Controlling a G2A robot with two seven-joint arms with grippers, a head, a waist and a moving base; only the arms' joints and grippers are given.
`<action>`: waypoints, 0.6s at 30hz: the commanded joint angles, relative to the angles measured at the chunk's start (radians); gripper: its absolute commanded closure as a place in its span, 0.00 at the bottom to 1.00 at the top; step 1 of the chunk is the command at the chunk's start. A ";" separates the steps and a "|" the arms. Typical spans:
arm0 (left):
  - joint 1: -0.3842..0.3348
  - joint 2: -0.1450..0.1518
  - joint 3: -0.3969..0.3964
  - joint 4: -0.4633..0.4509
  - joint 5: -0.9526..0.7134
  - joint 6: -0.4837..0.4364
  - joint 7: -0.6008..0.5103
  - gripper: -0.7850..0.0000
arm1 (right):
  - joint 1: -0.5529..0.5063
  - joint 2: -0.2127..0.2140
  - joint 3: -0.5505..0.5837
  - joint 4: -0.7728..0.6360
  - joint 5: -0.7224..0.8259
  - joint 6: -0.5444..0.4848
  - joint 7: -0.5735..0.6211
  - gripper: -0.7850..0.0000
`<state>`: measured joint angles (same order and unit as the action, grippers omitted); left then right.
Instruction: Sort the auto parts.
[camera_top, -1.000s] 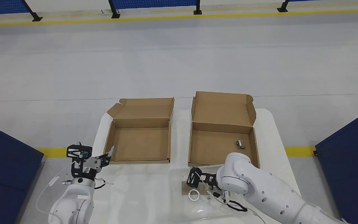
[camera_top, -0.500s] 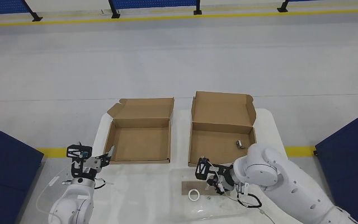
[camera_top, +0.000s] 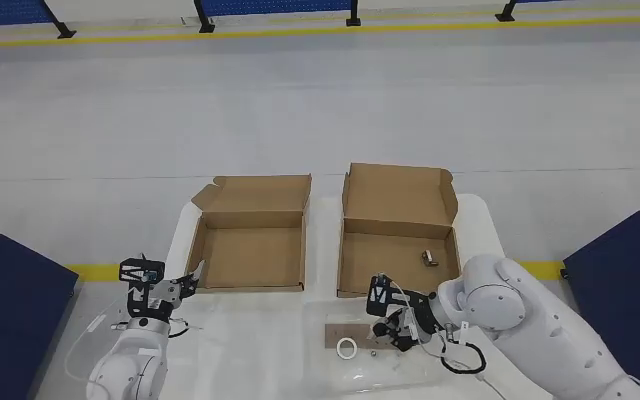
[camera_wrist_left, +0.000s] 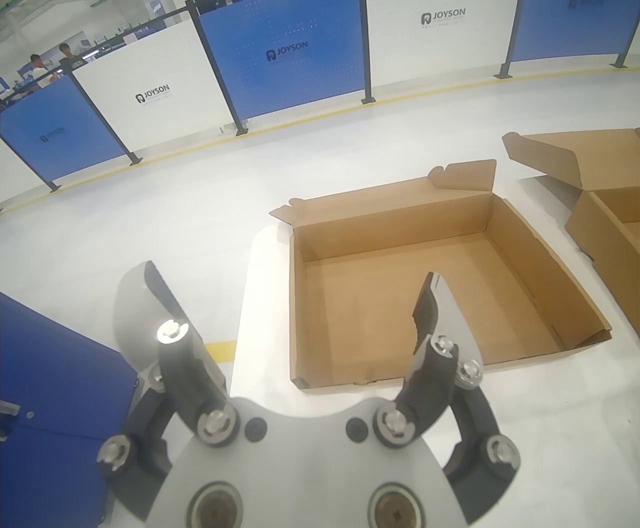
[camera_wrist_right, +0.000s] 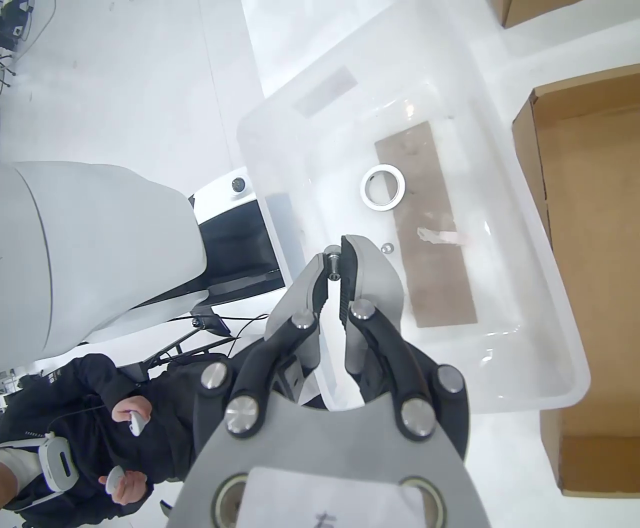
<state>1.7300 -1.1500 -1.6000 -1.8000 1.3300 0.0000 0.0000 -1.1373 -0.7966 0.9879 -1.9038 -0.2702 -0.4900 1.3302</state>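
The right hand has its fingers nearly closed on a small bolt, pinched at the very tips, I'd guess because the piece is so tiny. Below the hand sits the clear bin, with a white ring and a small nut just past the fingertips. The right wrist view makes the pinch plain. The top view adds the right box beyond the hand, one metal piece inside, likely the bolt's destination. The left hand gapes wide and empty, the left box just ahead.
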 joint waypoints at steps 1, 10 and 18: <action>0.000 0.000 0.000 0.000 0.000 0.000 0.000 0.00 | -0.002 0.000 0.001 0.001 0.003 0.002 -0.008 1.00; 0.000 0.000 0.000 0.000 0.000 0.000 0.000 0.00 | -0.047 0.051 0.106 0.044 0.398 -0.074 -0.074 1.00; 0.000 0.000 0.000 0.000 0.000 0.000 0.000 0.00 | -0.032 0.133 0.094 0.006 0.760 -0.080 -0.080 1.00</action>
<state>1.7300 -1.1500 -1.6000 -1.8000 1.3300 0.0000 0.0000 -1.1758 -0.6727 1.0857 -1.8890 0.4315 -0.5700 1.2507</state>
